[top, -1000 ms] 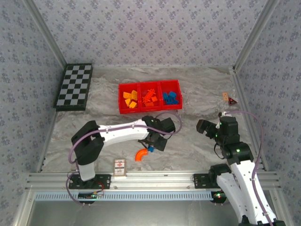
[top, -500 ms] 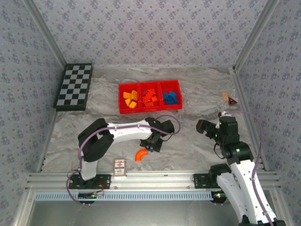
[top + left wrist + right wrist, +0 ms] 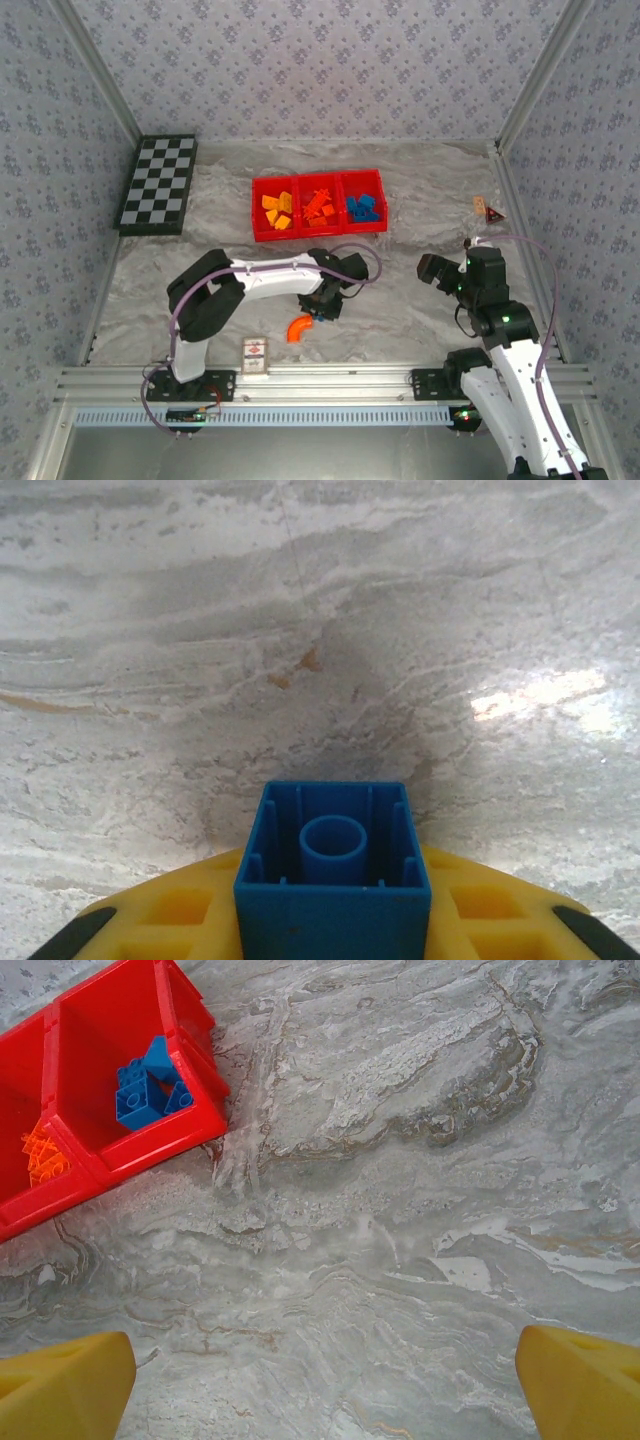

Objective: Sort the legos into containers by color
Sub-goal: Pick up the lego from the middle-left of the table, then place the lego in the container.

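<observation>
1. At the near edge of the table (image 3: pixel 430 205), just behind the metal rail (image 3: pixel 330 380), a small printed card (image 3: pixel 255 357) lies flat, near the base of the left arm.
2. A little farther in, a curved red-orange brick (image 3: pixel 297 328) lies alone on the marbled surface. It is just beside the left gripper (image 3: pixel 322 308), on its near left side, and I cannot tell if they touch.
3. The left gripper is clenched on a blue brick (image 3: pixel 333 865). In the left wrist view the brick sits between the yellow fingers (image 3: pixel 170 910) with its hollow underside toward the camera. It seems to be very low over the table, but the height is hard to judge.
4. The right gripper (image 3: pixel 432 270) hangs over bare table to the right, well apart from the left one. Its jaws are released and stand wide, with nothing between them.
5. Between both grippers and the red tray (image 3: pixel 320 234) there is a broad band of bare table.
6. In the tray, the yellow-orange bricks (image 3: pixel 278 212) are in the left compartment, the red-orange bricks (image 3: pixel 318 207) in the middle one, and the blue bricks (image 3: pixel 148 1088) in the right one.
7. The checkerboard (image 3: pixel 158 184) lies at the far left edge against the wall, well apart from the tray.
</observation>
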You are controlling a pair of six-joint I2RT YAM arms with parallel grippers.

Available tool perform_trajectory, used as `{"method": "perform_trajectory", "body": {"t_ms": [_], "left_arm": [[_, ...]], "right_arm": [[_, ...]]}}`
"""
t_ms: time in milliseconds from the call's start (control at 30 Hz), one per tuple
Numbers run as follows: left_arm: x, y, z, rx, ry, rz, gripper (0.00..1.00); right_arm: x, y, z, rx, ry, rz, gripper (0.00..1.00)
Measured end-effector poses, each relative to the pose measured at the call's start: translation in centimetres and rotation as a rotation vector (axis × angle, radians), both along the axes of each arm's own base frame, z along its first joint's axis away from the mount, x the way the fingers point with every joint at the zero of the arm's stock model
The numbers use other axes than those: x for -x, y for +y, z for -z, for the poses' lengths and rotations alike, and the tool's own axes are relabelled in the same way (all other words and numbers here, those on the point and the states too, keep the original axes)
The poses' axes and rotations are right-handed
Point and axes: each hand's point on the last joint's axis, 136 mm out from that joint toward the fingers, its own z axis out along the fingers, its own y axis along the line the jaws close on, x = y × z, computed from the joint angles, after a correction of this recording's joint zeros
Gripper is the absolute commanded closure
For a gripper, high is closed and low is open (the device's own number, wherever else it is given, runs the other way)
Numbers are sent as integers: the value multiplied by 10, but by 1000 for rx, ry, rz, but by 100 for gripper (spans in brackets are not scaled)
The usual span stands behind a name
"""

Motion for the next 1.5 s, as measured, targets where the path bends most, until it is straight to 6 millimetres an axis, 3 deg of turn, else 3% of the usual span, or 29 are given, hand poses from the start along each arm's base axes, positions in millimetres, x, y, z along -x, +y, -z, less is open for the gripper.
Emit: {"method": "perform_trajectory", "body": {"t_ms": [200,400,533,667,800,900,1033,1267,1367,1500], "left_arm": [[-15,-6,-10,20,-42,-18,72],[-59,-39,-66,130,-220,-15,71],[-101,-57,-122,223,-368,-30,71],[-151,-57,-171,298,-516,-80,70],[-199,-52,-210,351,-624,-139,71],[-237,-61,-231,390,-707,-166,71],[-267,-85,-221,400,-738,-148,71],[-308,-123,-156,382,-699,-108,71],[-325,-125,-132,386,-677,-111,71],[-343,-112,-108,383,-637,-132,69]], "right_arm": [[0,-1,0,2,0,2,0],[0,-1,4,3,6,3,0],[0,-1,4,3,6,2,0],[0,0,4,3,6,1,0],[0,0,4,3,6,0,0],[0,0,4,3,6,0,0],[0,0,4,3,6,-2,0],[0,0,4,4,9,-2,0],[1,1,4,4,9,-3,0],[1,1,5,4,13,-7,0]]}}
